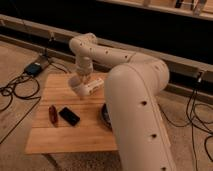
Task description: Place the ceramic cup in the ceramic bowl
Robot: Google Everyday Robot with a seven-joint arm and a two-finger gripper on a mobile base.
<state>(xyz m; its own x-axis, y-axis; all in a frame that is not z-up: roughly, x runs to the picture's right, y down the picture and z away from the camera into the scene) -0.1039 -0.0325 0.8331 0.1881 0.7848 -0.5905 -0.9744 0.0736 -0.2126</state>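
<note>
My white arm fills the right of the camera view and bends down over the back of the wooden table [60, 137]. The gripper [80, 88] hangs low over the table's back middle, shut. It holds the ceramic cup. Only a dark curved sliver of the ceramic bowl [105, 116] peeks out at the left edge of my big arm link, which covers the remainder. The ceramic cup is in view.
A black phone [69, 116] and a reddish-brown oblong object [52, 115] lie on the table's left half. Cables [11, 92] and a small blue box [33, 68] are on the floor to the left. A long rail runs behind the table.
</note>
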